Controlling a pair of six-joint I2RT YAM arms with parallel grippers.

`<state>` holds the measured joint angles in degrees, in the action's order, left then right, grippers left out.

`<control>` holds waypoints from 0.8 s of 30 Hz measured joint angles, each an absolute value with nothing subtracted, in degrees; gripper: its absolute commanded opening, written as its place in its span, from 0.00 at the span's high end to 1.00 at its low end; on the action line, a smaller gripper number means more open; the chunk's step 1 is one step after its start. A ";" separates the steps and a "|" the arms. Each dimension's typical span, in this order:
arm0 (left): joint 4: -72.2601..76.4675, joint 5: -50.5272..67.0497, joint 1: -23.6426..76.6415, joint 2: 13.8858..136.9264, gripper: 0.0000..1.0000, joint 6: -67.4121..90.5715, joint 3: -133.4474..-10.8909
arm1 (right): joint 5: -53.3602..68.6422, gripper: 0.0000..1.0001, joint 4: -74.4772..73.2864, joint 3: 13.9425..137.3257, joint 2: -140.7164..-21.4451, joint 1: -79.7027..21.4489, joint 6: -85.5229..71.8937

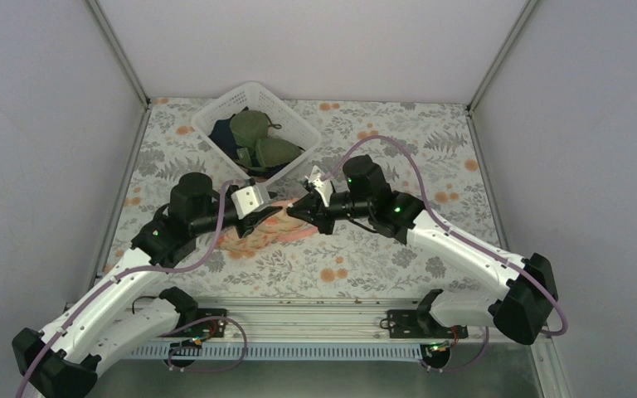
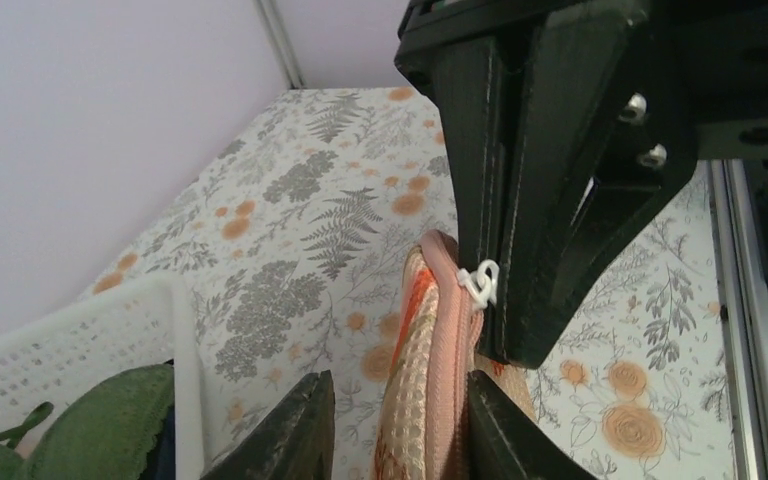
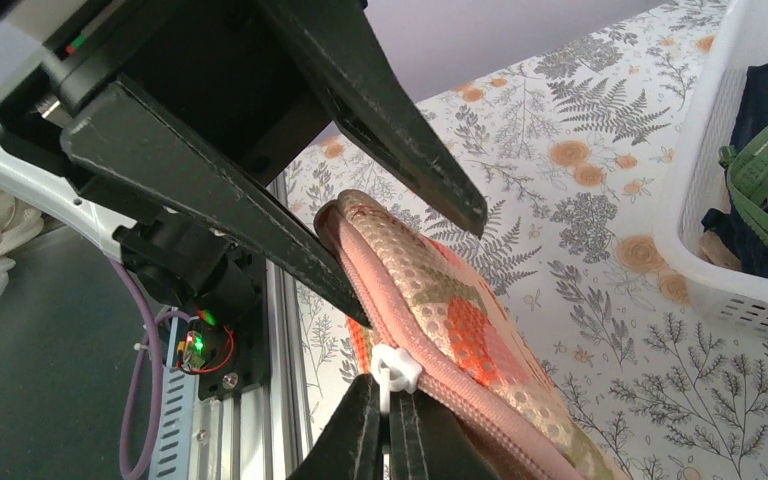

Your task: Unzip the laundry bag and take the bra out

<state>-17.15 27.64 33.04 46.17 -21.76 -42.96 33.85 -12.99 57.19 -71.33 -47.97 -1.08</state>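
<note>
The laundry bag, peach-pink with orange-red print, lies on the floral table between both arms. One end of it is lifted on edge. In the left wrist view its zippered edge stands between the fingers of my left gripper. The jaws are open; the right finger touches the bag and a gap shows beside the left finger. My right gripper is shut on the white zipper pull at the bag's edge. The pull also shows in the left wrist view. The zipper looks closed here. The bra is hidden.
A white lattice basket with olive-green bras stands behind the grippers; it also shows in the left wrist view and the right wrist view. The aluminium rail runs along the near table edge. Walls enclose three sides.
</note>
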 measured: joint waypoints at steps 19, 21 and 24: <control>-19.20 27.81 33.34 44.25 0.98 -26.79 -43.33 | 36.16 0.96 -11.09 54.96 -70.43 -42.46 -1.89; -19.09 28.18 33.34 43.24 0.98 -26.57 -43.33 | 37.17 0.97 -10.41 52.80 -69.08 -39.83 -2.46; -18.76 29.17 33.23 41.78 0.98 -25.54 -43.31 | 38.48 0.96 -9.67 50.41 -67.51 -36.67 -3.29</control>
